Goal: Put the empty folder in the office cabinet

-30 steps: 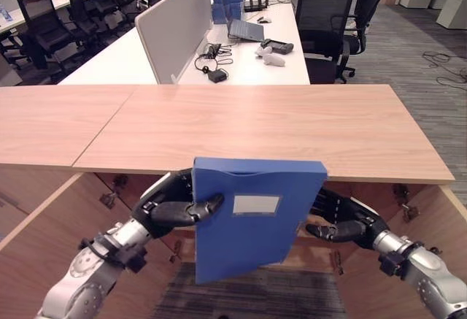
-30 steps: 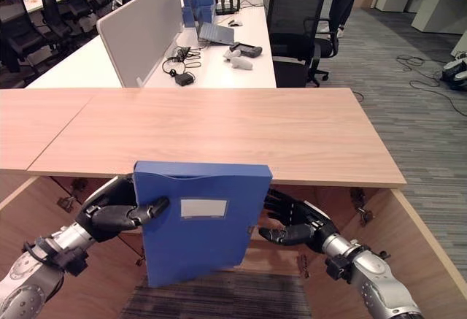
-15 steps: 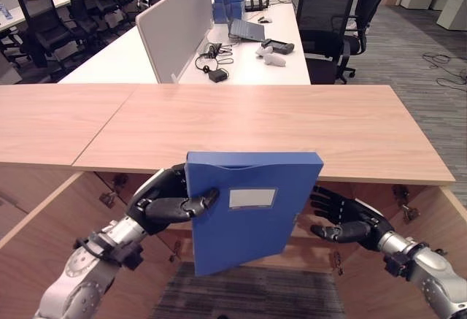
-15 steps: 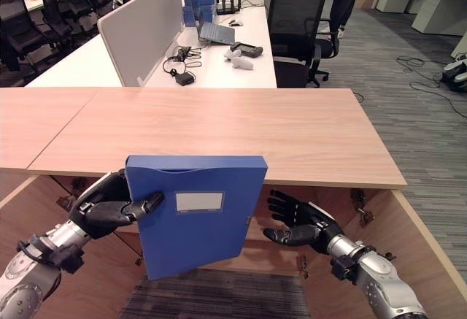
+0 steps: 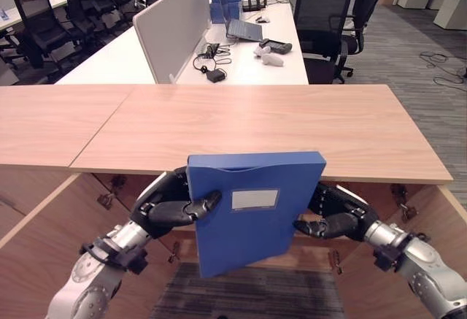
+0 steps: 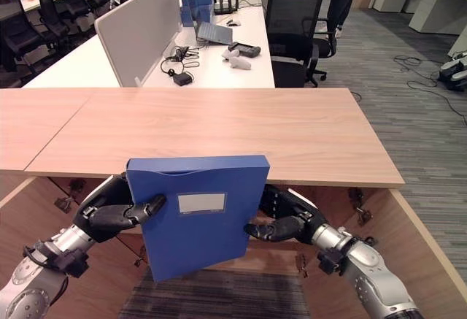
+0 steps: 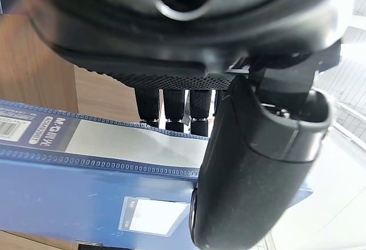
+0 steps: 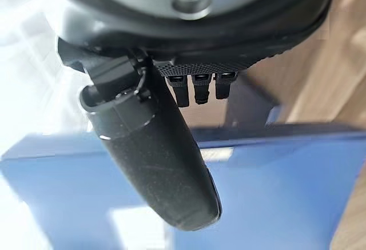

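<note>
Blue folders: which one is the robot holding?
The big blue folder with the white label, upright in front of the wooden cabinet top, left hand gripping it. The other blue folders stand far back on the white desk.

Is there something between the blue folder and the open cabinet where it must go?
Nothing visible blocks it. The blue folder is held upright just before the cabinet opening, its upper end rising above the front edge of its wooden top, with the left hand gripping one side and the right hand at the other. Both doors stand open.

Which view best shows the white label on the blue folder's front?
The left eye view: the white rectangular label faces the camera unobstructed on the blue plastic box folder. The right eye view matches; the left wrist view shows it partly, the right wrist view faintly.
</note>
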Available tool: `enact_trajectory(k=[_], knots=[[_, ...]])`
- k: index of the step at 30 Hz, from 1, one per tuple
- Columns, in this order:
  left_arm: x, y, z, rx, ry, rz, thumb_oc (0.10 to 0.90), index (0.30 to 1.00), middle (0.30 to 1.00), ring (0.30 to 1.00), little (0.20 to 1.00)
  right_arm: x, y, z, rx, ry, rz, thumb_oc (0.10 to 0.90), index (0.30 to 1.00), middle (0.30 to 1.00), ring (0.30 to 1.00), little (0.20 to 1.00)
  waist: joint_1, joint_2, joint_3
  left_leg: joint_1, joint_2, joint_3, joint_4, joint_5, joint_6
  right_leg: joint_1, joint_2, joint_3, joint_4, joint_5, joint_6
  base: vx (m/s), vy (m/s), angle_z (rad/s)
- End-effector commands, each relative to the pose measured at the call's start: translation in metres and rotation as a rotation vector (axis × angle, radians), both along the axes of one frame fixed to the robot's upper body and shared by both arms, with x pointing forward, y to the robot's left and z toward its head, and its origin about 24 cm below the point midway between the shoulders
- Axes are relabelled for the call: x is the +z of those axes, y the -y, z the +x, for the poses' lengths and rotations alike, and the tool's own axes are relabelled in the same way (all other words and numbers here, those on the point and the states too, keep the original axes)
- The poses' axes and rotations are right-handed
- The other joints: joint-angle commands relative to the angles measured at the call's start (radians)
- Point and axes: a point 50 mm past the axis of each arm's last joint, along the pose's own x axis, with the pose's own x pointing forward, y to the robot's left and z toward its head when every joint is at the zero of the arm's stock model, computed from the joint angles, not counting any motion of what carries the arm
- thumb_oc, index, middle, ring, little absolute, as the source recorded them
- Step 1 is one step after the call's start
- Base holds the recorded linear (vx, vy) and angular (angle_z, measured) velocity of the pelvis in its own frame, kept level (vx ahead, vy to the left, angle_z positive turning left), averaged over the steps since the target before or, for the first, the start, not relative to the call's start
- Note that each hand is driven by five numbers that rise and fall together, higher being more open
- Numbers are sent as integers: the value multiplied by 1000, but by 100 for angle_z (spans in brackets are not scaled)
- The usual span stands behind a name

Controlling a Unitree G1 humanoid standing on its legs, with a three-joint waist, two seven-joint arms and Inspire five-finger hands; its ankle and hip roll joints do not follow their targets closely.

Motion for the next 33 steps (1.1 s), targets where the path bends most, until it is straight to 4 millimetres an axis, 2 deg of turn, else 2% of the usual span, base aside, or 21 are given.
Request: enact_trajectory(k=[1,11,15,18,20,22,32,33], knots=[[63,0,17,-32,347,-1,400,300,300,300,300,68,-19,26,89,324,132,800,900,900,900,900,-1,-51,-38,5,3,33,-2,-27,-13,58,-27,26,11,-120,52,0,0,0],[63,24,22,-109,371,-39,400,300,300,300,300,85,-59,30,211,405,226,800,900,900,900,900,-2,-51,-38,-2,2,37,-2,-19,-6,48,-24,37,11,-107,44,-13,3,-2],[61,31,24,-127,368,-73,400,300,300,300,300,84,-69,32,217,406,276,800,900,900,900,900,0,-52,-38,-4,1,38,-2,-20,-5,48,-24,38,11,-107,42,-12,2,0],[59,46,27,-163,366,-140,400,300,300,300,300,84,-85,36,218,414,355,800,900,900,900,900,1,-54,-38,3,-2,42,-2,-33,-3,55,-26,38,11,-117,40,-16,3,0],[60,46,27,-163,366,-140,400,300,300,300,300,84,-85,36,218,414,355,800,900,900,900,900,1,-54,-39,2,-2,42,-2,-32,-3,53,-26,38,11,-116,39,0,0,0],[58,59,29,-196,362,-199,400,300,300,300,300,84,-101,38,233,407,442,800,900,900,900,900,0,-55,-37,6,-3,42,-2,-33,-1,56,-25,38,12,-118,35,0,0,0],[52,77,30,-248,320,-280,400,300,300,300,300,86,-127,37,273,383,570,800,900,900,900,900,1,-56,-34,4,-6,40,-2,-35,3,53,-25,42,13,-116,31,0,0,0],[49,82,31,-248,307,-308,400,300,300,300,300,88,-135,36,293,384,589,800,900,900,900,900,1,-57,-35,4,-7,40,-2,-36,4,52,-25,44,13,-116,30,0,0,0]])
